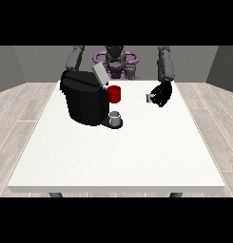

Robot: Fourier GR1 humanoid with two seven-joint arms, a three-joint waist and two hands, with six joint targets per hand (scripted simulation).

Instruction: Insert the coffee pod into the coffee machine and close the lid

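Table: large white table (118, 161), bare front edge nearest.
Cup: small grey cup (116, 116) on the drip tray.
Machine: black boxy coffee machine (84, 102), grey lid (100, 75) raised.
Pod: small grey coffee pod (149, 98), well apart from the machine.
My hand: hand at the view's right (162, 93) curled round the pod.
Left: carry, insert, close lid.

No readable txt, labels, brands or nos. anywhere, incl. on the coffee machine (83, 99).
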